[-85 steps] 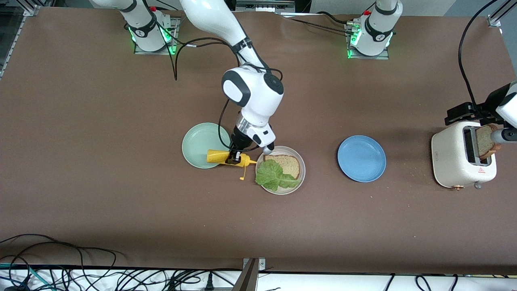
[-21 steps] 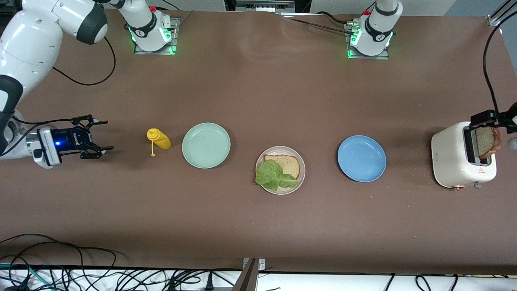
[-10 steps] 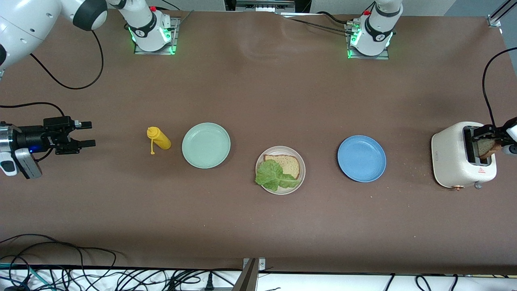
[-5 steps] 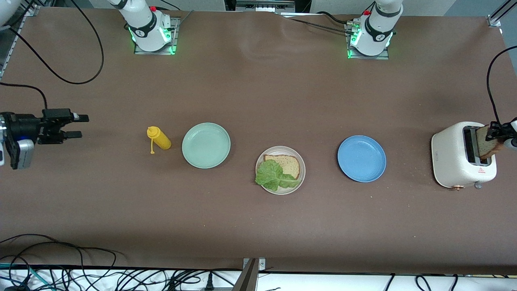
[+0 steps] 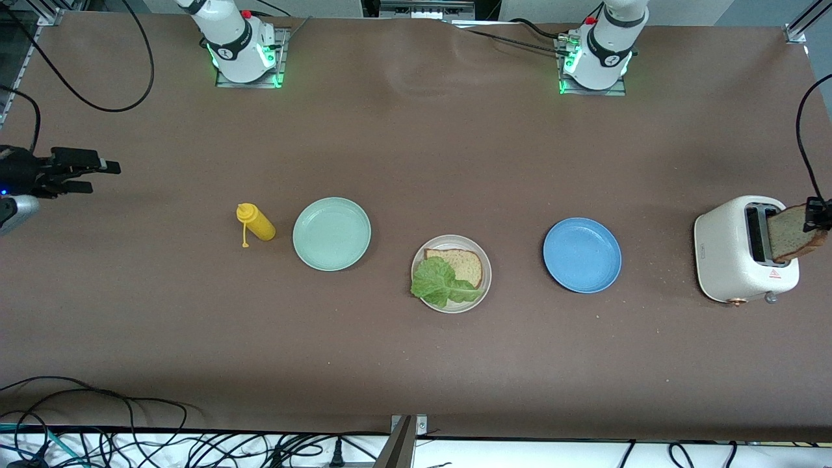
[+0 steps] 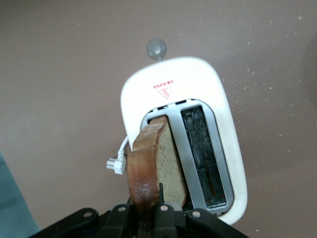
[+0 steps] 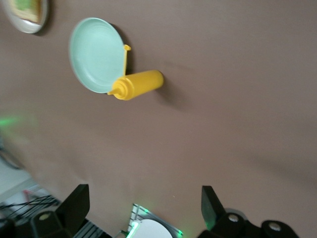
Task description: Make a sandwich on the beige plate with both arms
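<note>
Looking down from the front camera, the round pale beige plate (image 5: 451,304) sits mid-table, carrying a square tan bread slice (image 5: 463,263) with a ruffled green lettuce leaf (image 5: 442,283) laid over its 7 o'clock corner. At the plate's 9 o'clock lies the round mint-green plate (image 5: 331,233), then the yellow plastic squeeze bottle (image 5: 256,223) standing upright; at 3 o'clock sits the round blue plate (image 5: 582,255). Toward the left arm's end stands the cream-white two-slot toaster (image 5: 728,260). Over it the left gripper (image 5: 814,215) is clamped on a second brown-crusted bread slice (image 5: 790,232), tilted half out of a slot. The right gripper (image 5: 88,177) hangs over bare table at the right arm's end, fingers spread and empty; that arm is still drawing back.

From the left wrist, the gripper's fingers (image 6: 162,210) pinch the slice (image 6: 158,166) by its crust edge, above the toaster (image 6: 225,124).

From the right wrist, two spread fingertips (image 7: 75,203) frame bare brown table, with the yellow bottle (image 7: 136,85) near the mint-green plate's (image 7: 94,52) rim and the beige plate (image 7: 29,22) at the edge.
</note>
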Tool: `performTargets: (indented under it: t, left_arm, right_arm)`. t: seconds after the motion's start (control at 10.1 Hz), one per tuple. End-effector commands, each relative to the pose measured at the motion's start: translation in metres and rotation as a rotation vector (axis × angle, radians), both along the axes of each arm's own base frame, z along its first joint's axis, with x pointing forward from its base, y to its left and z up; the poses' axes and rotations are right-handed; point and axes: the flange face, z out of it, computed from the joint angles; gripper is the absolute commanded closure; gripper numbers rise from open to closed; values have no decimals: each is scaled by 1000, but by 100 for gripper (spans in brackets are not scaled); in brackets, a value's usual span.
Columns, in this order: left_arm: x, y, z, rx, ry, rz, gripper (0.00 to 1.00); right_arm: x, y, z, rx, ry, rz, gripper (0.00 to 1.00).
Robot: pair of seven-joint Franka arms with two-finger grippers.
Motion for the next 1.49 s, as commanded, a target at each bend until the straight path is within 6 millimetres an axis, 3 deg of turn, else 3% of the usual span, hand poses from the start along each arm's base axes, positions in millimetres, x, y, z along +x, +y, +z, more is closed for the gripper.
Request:
performTargets:
  t: [0.0,0.1,0.2,0.3,0.4,0.59,0.69,0.89,1.09,1.19,1.29,1.39]
  left_arm:
    - [24,-32,76,-40,-49,4,100]
    - [32,-51,88,-60,-23,-29,100]
    - [42,-90,86,-84,30,-75,100]
    - [48,-127,84,-117,56,-118,100]
    - [51,-149,77,-220,66,-108,100]
    - [59,-187,46,-457,122,-42,100]
    - [65,-216,26,-546,170,4,100]
    - [78,-292,-12,-715,254,15,100]
    - [82,-370,-46,-839,329,-28,100]
    - [87,-392,-52,-875,301,-22,100]
    - [91,-419,-58,-904,261,-15,100]
    - [92,-442,-77,-924,263,-10,100]
  right_arm:
    - [-54,21,12,-178,-94,-42,0]
    - [-70,22,7,-257,-144,-104,0]
    - [-76,20,3,-279,-147,-140,0]
    - [-75,16,4,-308,-148,-132,0]
    - [-70,6,19,-352,-175,-130,0]
    - [-46,-3,50,-376,-169,-143,0]
    - [-48,0,53,-372,-143,-187,0]
    - [-48,12,53,-239,-100,-318,0]
    - [-46,10,57,-374,-146,-268,0]
    - [-44,23,58,-402,-152,-245,0]
    - [-43,20,55,-398,-147,-254,0]
    - [-43,18,55,-399,-148,-257,0]
